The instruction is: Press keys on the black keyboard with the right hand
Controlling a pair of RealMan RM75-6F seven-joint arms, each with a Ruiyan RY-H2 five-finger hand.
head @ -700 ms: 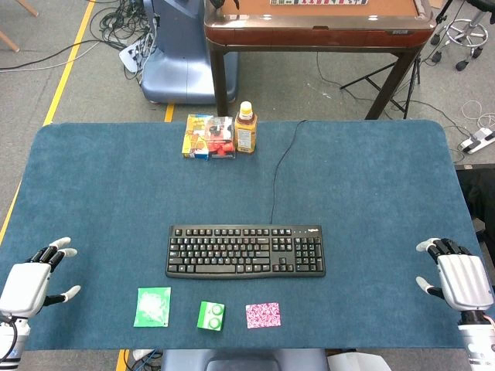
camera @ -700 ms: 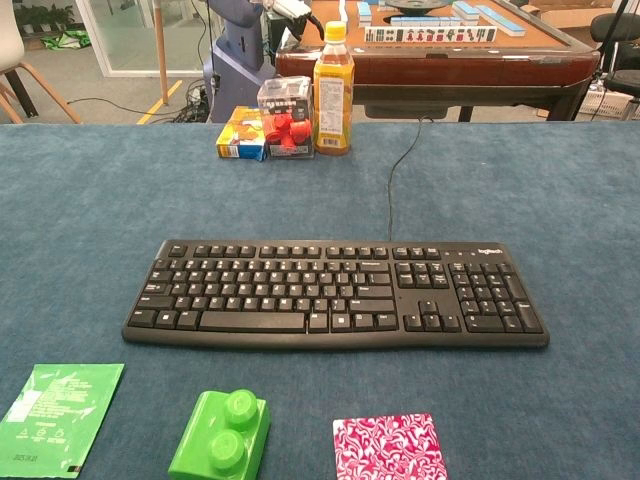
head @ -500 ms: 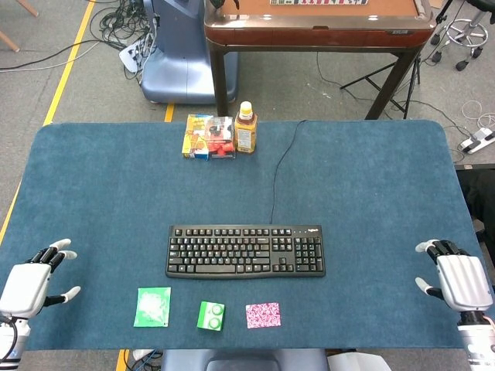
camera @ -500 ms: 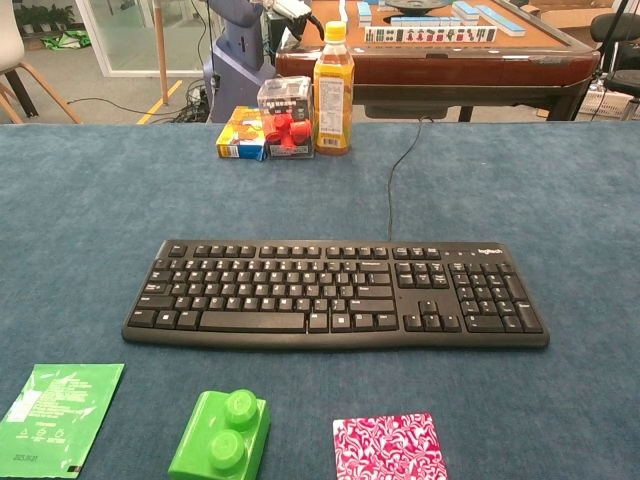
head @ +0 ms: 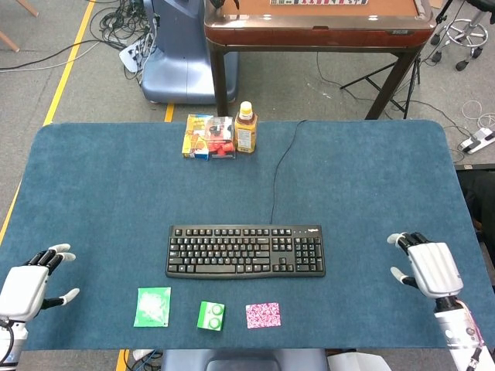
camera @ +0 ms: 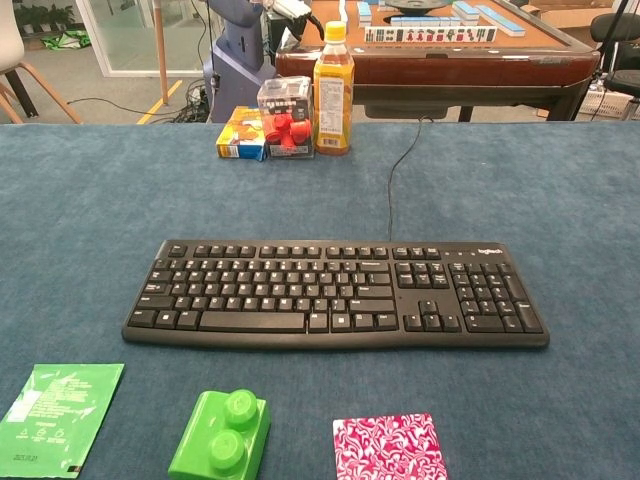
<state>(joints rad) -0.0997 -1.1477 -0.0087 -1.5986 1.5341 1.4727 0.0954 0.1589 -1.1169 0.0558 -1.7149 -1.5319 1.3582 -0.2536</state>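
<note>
The black keyboard point(head: 245, 251) lies at the middle of the blue table, its cable running toward the far edge; the chest view shows the keyboard point(camera: 335, 292) close up with nothing on it. My right hand point(head: 427, 267) hovers near the table's right edge, well to the right of the keyboard, fingers apart and holding nothing. My left hand point(head: 27, 286) sits at the near left corner, fingers spread and holding nothing. Neither hand appears in the chest view.
In front of the keyboard lie a green packet point(head: 153, 307), a green block point(head: 210, 315) and a pink patterned card point(head: 263, 314). At the far side stand a juice bottle point(head: 246, 128), a clear box of red pieces point(head: 220, 137) and a colourful carton point(head: 196, 136).
My right hand has moved left, inward over the table toward the keyboard. My left hand has stayed in place.
</note>
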